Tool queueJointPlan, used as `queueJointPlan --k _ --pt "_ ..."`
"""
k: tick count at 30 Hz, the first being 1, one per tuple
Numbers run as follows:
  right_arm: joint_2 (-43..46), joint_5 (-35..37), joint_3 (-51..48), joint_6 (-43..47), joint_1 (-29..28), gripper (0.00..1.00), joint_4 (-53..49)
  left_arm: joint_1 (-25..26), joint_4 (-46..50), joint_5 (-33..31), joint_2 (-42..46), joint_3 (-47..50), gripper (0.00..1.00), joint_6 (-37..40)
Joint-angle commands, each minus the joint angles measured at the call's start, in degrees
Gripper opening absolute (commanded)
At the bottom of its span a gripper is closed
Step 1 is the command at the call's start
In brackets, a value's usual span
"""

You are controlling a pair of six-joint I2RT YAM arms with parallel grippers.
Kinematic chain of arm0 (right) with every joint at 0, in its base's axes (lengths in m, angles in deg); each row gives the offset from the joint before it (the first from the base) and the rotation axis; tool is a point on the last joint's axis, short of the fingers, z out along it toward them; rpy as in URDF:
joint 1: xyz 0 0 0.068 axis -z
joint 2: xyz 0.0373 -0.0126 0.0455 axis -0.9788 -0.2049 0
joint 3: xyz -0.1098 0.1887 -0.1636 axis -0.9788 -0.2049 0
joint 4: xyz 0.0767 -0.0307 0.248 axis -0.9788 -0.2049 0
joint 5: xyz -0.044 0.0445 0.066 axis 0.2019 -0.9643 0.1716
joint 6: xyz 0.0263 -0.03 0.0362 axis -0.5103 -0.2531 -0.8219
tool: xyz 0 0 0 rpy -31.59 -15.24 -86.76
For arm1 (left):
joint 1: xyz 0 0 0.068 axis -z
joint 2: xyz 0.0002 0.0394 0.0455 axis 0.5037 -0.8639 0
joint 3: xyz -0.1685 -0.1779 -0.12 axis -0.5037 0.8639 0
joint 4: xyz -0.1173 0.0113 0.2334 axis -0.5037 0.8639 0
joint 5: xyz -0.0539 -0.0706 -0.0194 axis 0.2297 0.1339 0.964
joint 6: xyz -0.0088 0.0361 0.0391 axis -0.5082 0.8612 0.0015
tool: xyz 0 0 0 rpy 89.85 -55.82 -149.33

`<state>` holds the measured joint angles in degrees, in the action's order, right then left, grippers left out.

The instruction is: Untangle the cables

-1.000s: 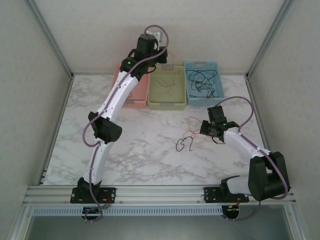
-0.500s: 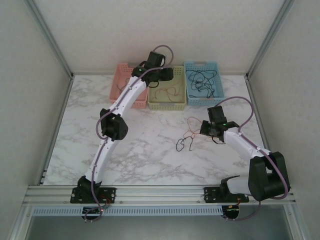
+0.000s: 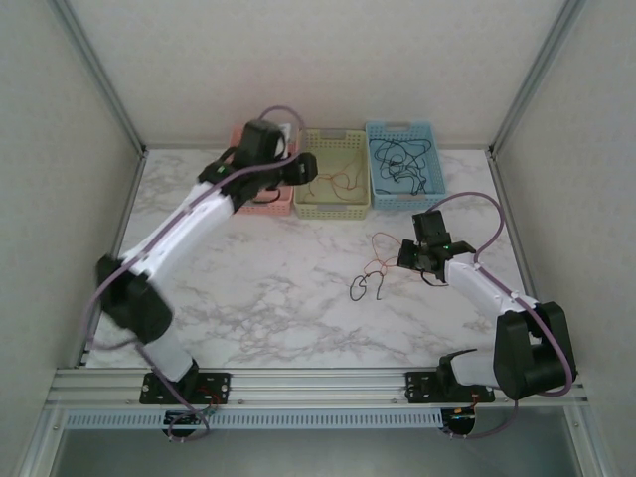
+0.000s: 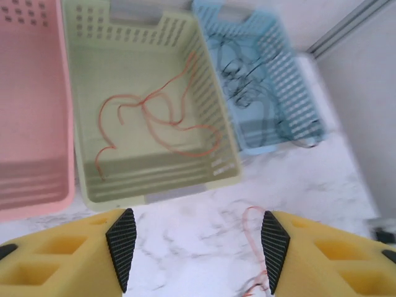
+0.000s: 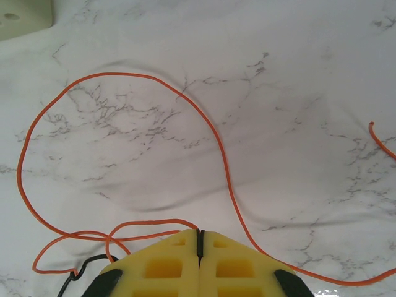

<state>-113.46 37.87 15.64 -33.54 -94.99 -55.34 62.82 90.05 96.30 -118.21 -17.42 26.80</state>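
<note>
1. Two sets of jaws differ. The left jaws stand partly apart with nothing between them. The right jaws are pressed together on an orange wire [image 5: 124, 77], one strand of which runs into their seam.
2. The right wrist view shows that wire looping out ahead of the right jaws across the tabletop [image 5: 297, 124]. A black wire [image 5: 77, 273] lies just beside them.
3. The overhead view shows one small tangle of wires [image 3: 368, 273] just in front of the right jaws and well apart from the left jaws.
4. In the left wrist view, a green basket [image 4: 161, 193] sits beyond the left jaws, with a reddish curled wire [image 4: 167, 120] lying on its floor.
5. The same view shows a blue basket [image 4: 291, 86] holding black wires [image 4: 238, 80] and a pink basket [image 4: 31, 124] on either side of the green one.
6. A pale red strand [image 4: 250, 226] lies on the tabletop between the left jaws, close to one pad.
</note>
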Motion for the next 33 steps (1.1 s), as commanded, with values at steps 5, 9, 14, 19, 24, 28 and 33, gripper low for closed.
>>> queueJointPlan --k 5,9,14,19,24,28,33 --pt "1.59 -2.24 -1.64 -1.06 -0.41 0.0 0.22 3.28 -13.57 -0.3 18.76 32.02 0.58 -7.48" --pt "2.65 -3.13 -2.07 -2.37 -0.43 0.0 0.62 3.76 -12.83 0.36 28.58 44.42 0.58 -9.96" --pt "2.35 -6.01 -2.61 -5.7 -1.23 0.0 1.94 5.99 -10.91 0.49 40.26 55.83 0.59 -13.87" --pt "0.47 -6.78 -2.58 -10.24 -6.53 0.0 4.53 6.53 -8.24 -2.13 49.38 63.57 0.59 -17.7" --pt "-4.12 -3.7 0.12 -14.85 -15.5 0.0 6.88 6.53 -7.4 -3.74 54.75 67.57 0.59 -19.37" --pt "-9.26 -2.74 2.31 -19.15 -22.82 0.0 10.31 6.53 -6.0 -5.13 54.82 67.31 0.6 -18.8" --pt "-15.33 -1.32 7.49 -20.34 -30.47 0.0 10.27 6.53 -5.61 -4.95 53.66 66.94 0.6 -18.44"
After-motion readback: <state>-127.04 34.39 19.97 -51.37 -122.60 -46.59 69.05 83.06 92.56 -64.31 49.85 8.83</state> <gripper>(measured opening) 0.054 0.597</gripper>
